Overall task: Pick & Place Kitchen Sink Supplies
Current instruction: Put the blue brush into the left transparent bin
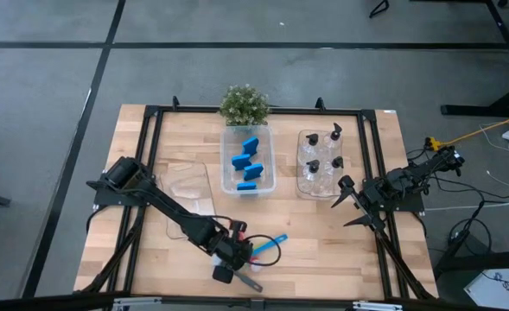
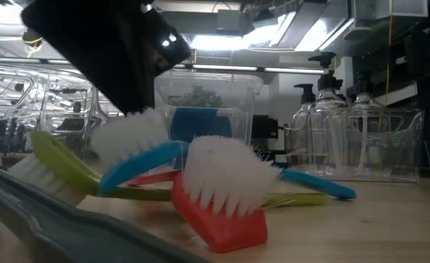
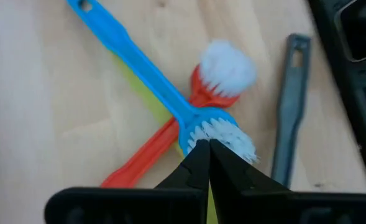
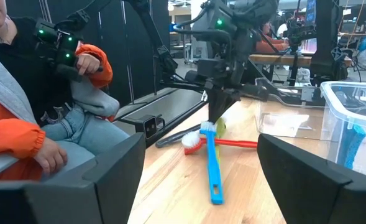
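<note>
At the table's left, the left arm reaches from its base toward the near edge, where the left gripper hangs over a heap of crossed brushes with its fingers pressed together; the left wrist view shows the closed tips meeting right at the bristle head of the blue brush, and whether they pinch anything there I cannot tell. Under the blue brush lie the red brush, crossing it with its white bristles up, and a strip of the yellow-green brush, while the grey brush lies just beside them, apart from the blue one. Behind this heap, an empty clear bin sits on the wood. Next to the right, in the middle of the table, a second clear bin holds the blue sponges, and a green potted plant stands at the far edge just behind it. Further right, a third clear bin holds the clear pump bottles. At the table's right edge the right gripper waits near that bin with its fingers spread wide and nothing between them. Beyond the table, the right wrist view shows a seated person in an orange sleeve.
</note>
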You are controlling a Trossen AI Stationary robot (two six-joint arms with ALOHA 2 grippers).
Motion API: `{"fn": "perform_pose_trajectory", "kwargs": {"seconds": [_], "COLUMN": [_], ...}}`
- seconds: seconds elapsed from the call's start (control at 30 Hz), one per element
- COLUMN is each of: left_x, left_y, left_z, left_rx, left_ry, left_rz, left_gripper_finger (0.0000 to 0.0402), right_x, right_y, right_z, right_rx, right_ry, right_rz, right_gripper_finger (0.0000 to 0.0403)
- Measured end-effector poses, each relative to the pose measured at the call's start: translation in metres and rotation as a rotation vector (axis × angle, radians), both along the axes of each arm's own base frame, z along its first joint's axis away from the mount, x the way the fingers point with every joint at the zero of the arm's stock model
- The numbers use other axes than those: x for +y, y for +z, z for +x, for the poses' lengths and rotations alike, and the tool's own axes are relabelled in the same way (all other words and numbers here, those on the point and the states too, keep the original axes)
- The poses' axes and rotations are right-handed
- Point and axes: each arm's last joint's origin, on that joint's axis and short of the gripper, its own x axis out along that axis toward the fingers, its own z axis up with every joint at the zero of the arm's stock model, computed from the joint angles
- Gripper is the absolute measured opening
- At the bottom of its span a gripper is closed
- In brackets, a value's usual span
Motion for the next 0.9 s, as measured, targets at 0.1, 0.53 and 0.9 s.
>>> {"fn": "perform_pose_trajectory", "kwargs": {"seconds": [0.1,0.53,0.9], "left_x": [-0.004,-0.014,0.011], "left_y": [0.009,0.019,0.017], "left_z": [0.0,0.0,0.016], "left_rx": [-0.012,-0.049,-0.046], "left_ry": [0.007,0.043,0.264], "left_rz": [0.031,0.034,-0.045], "left_gripper_finger": [0.0001,0.0001,0.0006], "right_x": [0.0,0.0,0.0], "right_y": [0.0,0.0,0.0], "right_z": [0.0,0.0,0.0], "right_rx": [-0.001,-0.001,-0.001], "right_ry": [0.0,0.0,0.0], "right_rz": [-0.001,-0.002,-0.001], "right_gripper_finger": [0.0308,0.0308,0.0308]}}
